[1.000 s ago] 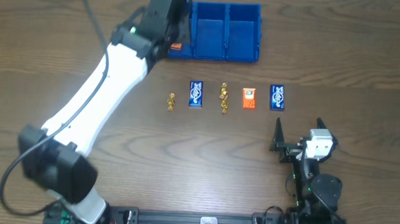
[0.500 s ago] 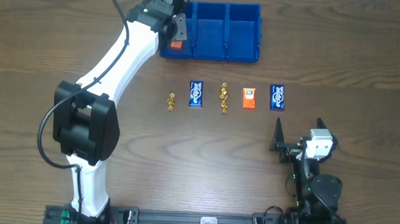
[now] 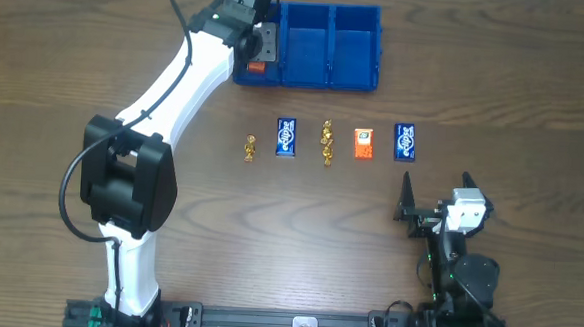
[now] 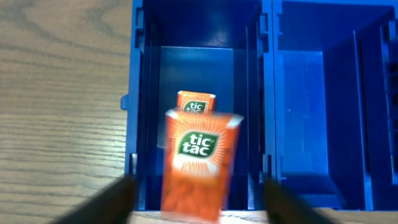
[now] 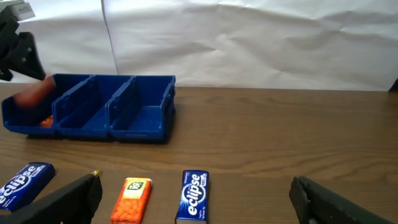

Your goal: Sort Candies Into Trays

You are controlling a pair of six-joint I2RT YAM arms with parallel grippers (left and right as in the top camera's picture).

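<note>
My left gripper (image 3: 265, 44) hangs open over the left compartment of the blue three-bin tray (image 3: 328, 84). In the left wrist view an orange candy box (image 4: 200, 165) shows blurred and loose between the spread fingers, above a second orange box (image 4: 196, 102) lying in that compartment. On the table in a row lie a gold candy (image 3: 251, 148), a blue mint pack (image 3: 286, 136), a pair of gold candies (image 3: 327, 143), another orange box (image 3: 363, 143) and a second blue pack (image 3: 405, 141). My right gripper (image 3: 433, 203) rests open near the table's front right, short of the row.
The tray's middle bin (image 4: 305, 106) and right bin (image 3: 356, 49) look bare. A white sheet (image 5: 249, 37) hangs behind the table's far edge. Wood tabletop lies open to the left of the row and between the row and the tray.
The left arm has moved its elbow away from its base while its gripper stayed over the tray's left compartment. The orange box now sits loose between the spread fingers. The right arm is unmoved.
</note>
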